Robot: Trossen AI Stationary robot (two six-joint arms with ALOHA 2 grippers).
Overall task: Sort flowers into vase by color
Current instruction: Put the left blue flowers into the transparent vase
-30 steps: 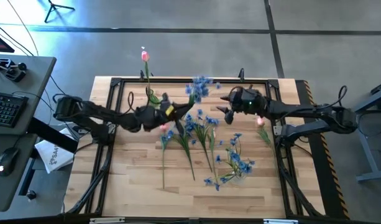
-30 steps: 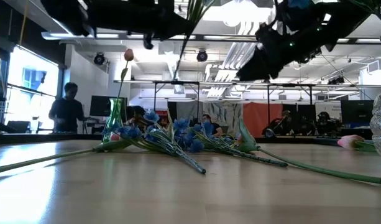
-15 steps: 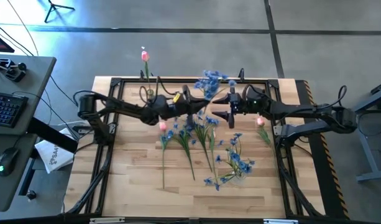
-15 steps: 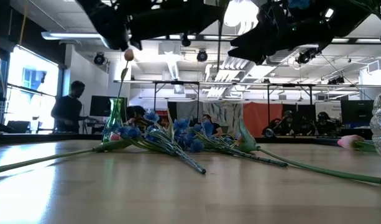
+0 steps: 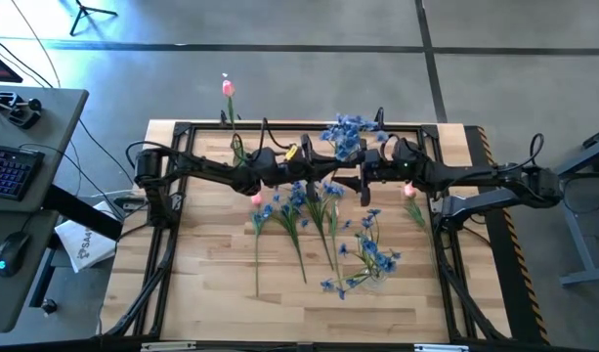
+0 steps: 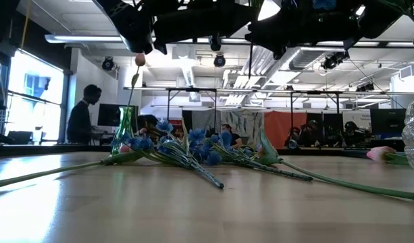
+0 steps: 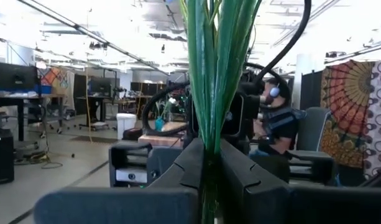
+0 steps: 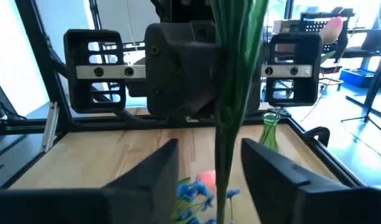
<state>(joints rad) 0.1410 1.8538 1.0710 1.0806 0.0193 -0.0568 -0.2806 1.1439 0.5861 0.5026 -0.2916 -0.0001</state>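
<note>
Hanging above the table (image 5: 221, 293)'s far middle, left claw (image 7: 206, 163) clamps a blue spray (image 5: 346, 133) by its green stems. Right claw (image 8: 209, 163) faces it, fingers (image 8: 154, 163) parted around those stems, not touching. Loose flowers (image 5: 314, 220) lie below.

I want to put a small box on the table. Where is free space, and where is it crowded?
Bare wood lies along the table's near edge and down its left side, beside the loose blue flowers. The middle is crowded with stems. On the right, a glass vase and a pink tulip lie.
</note>
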